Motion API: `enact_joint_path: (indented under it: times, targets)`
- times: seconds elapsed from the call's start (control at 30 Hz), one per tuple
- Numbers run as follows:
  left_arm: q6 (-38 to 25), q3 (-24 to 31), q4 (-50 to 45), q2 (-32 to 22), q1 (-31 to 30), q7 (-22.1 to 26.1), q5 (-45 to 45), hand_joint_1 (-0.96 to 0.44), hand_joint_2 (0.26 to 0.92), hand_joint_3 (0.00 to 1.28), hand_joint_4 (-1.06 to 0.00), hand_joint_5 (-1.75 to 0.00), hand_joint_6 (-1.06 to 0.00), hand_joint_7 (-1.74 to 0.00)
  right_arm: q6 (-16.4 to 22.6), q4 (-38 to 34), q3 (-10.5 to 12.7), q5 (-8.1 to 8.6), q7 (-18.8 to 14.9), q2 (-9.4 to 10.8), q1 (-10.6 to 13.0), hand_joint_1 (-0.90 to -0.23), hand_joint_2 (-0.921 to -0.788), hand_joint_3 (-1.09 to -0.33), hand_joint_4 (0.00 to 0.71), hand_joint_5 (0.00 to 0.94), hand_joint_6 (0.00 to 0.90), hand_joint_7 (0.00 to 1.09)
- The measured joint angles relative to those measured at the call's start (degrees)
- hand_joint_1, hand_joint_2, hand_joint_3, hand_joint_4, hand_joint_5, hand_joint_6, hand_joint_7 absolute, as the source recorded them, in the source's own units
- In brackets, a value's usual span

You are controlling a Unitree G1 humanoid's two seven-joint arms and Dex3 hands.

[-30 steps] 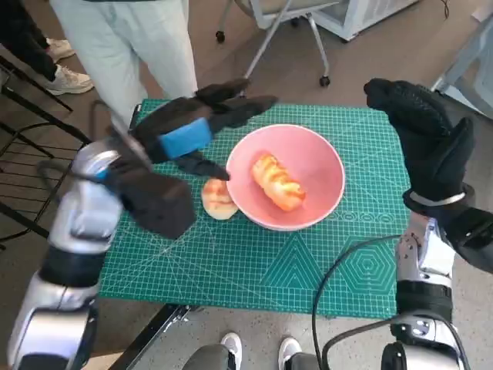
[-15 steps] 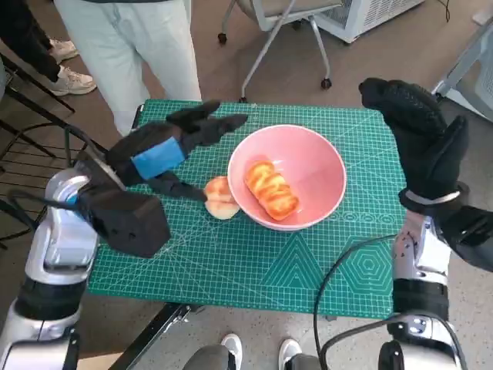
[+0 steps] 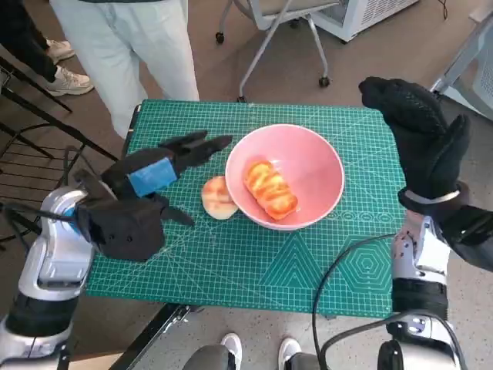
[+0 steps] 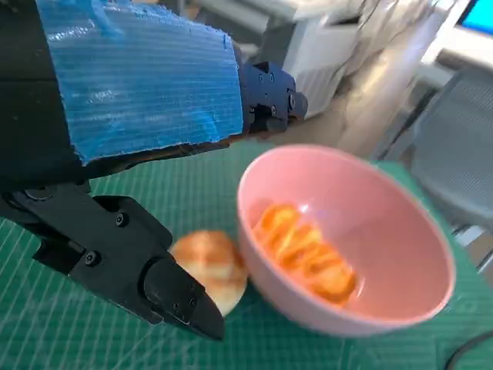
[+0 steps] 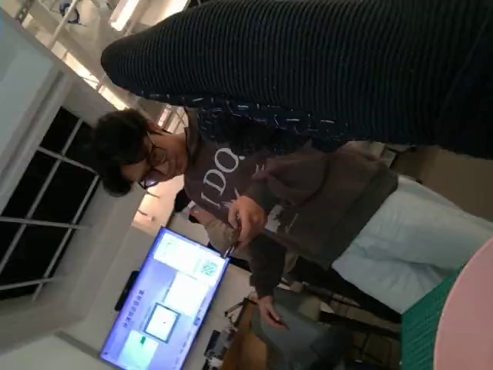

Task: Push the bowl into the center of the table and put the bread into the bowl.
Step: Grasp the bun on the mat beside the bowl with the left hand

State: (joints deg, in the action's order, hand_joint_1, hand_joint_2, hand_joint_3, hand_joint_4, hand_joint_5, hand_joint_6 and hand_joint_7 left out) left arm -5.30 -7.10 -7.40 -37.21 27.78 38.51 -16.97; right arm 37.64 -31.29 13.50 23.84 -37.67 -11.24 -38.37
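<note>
The pink bowl stands near the middle of the green mat, a glazed bread roll lying inside it. A second, paler bun rests on the mat against the bowl's left side. My left hand hovers left of the bowl with fingers spread, holding nothing. The left wrist view shows the bowl, the roll in it and the bun beside it, beyond my left hand's fingers. My right hand is raised at the table's right edge, empty.
The green cutting mat covers the small table. A person's legs stand just beyond the far left corner, and a wheeled chair base sits behind. In the right wrist view a person stands by a screen.
My left hand has drawn back to the left and lower, away from the bowl. The bowl and bun stay put; the roll has settled in the bowl. The right hand has barely moved.
</note>
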Motion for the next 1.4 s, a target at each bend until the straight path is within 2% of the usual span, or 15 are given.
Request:
enact_joint_path:
  times: [0.3,0.7,1.13,1.4]
  targets:
    - [1.82,-1.07,4.42,1.17,-0.33,-3.89,-1.13,-0.28,0.644,0.00,0.00,0.00,0.00,0.00,-0.11,0.10,-0.04,0.30,-0.09,0.00,0.00,-0.638,-0.921,-0.669,0.187,0.001,0.136,0.27]
    - [6.80,-1.26,13.78,4.60,-0.59,-12.33,-2.02,-0.30,0.658,0.01,0.00,0.00,-0.05,-0.02,-0.32,0.24,0.02,0.67,-0.30,-0.19,0.00,-0.637,-0.921,-0.667,0.188,0.001,0.138,0.27]
    - [7.35,-1.95,20.62,9.45,0.09,-21.18,-4.84,-0.31,0.691,0.01,-0.01,0.00,-0.08,-0.03,-0.35,0.19,-0.01,0.57,-0.34,-0.41,-0.01,-0.640,-0.921,-0.667,0.188,0.001,0.139,0.27]
    - [6.39,-2.75,24.56,12.01,1.08,-23.80,-5.78,-0.31,0.710,0.01,-0.03,-0.01,-0.09,-0.02,-0.33,0.17,-0.01,0.50,-0.34,-0.75,-0.05,-0.640,-0.921,-0.667,0.188,0.001,0.139,0.26]
